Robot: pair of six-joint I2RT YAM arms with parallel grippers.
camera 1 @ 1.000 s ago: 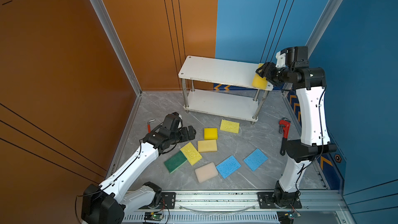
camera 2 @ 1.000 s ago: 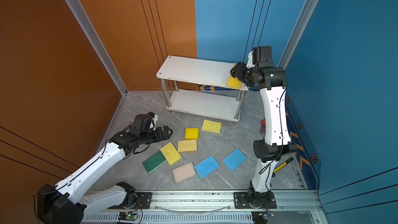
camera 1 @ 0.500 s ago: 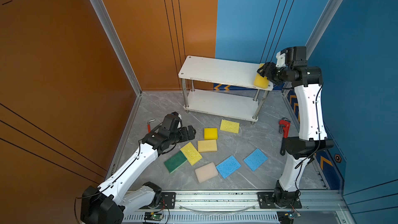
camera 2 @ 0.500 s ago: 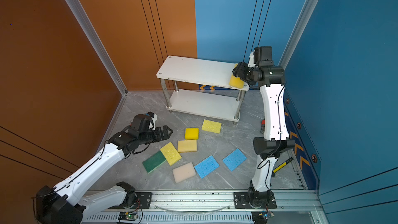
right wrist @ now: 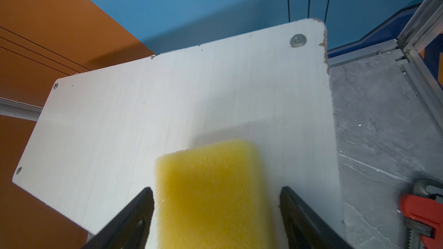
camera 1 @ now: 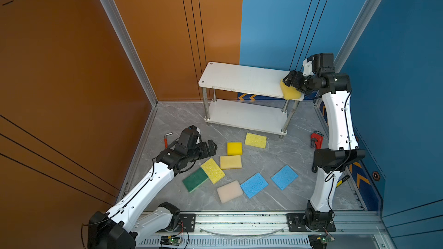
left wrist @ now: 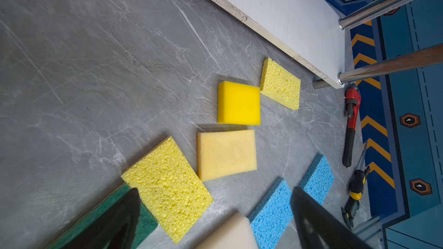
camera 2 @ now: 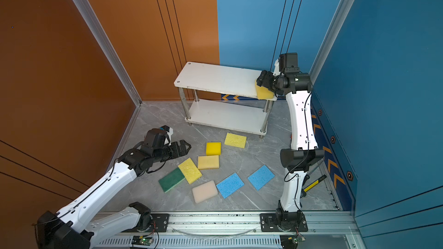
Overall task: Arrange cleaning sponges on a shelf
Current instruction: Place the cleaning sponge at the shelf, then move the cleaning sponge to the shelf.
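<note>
At the end of the top board of the white two-tier chrome-post shelf [camera 1: 242,80], your right gripper [right wrist: 215,189] is standing open around the thick yellow foam sponge [camera 1: 290,92] lying there, likely leaving room for others

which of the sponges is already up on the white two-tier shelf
The thick yellow foam sponge on the right end of the white shelf's top board, between the right gripper's open jaws. The other eight all lie on the grey floor.
</note>
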